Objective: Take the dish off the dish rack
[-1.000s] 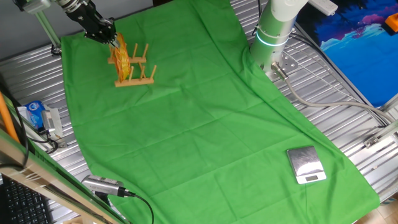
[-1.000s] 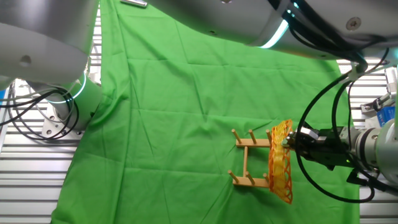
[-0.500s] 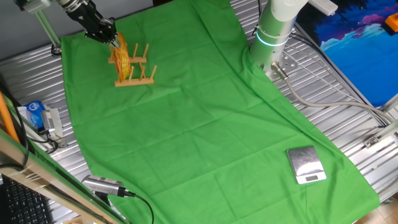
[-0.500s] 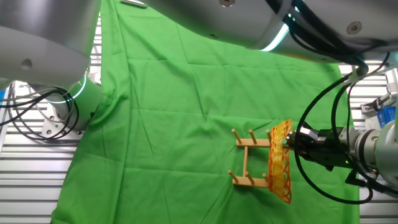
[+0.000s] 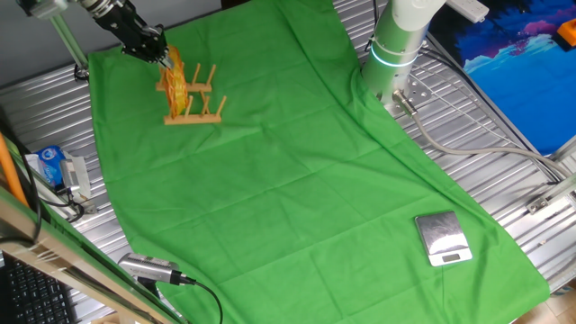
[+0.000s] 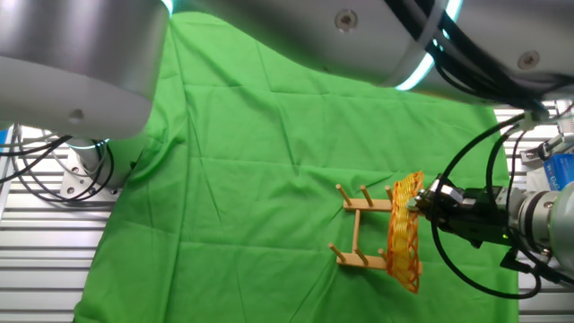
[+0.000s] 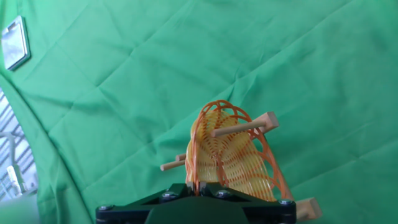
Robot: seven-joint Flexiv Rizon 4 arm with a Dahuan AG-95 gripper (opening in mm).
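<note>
At the upper left of one fixed view, the woven wicker dish (image 5: 175, 76) is being held by its rim in the closed end effector (image 5: 156, 49) while standing among the wooden dish rack (image 5: 200, 106) pegs. A peg appears threaded through the weave, so the rack is at risk of being dragged along. No writing is being made out.

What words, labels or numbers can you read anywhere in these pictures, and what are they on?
No text can be read in any view.
Blue-and-white packet at the table edge: print too small and blurred to read.
Silver scale: no legible marking.
Dish, dish rack, green cloth: no writing shows.
</note>
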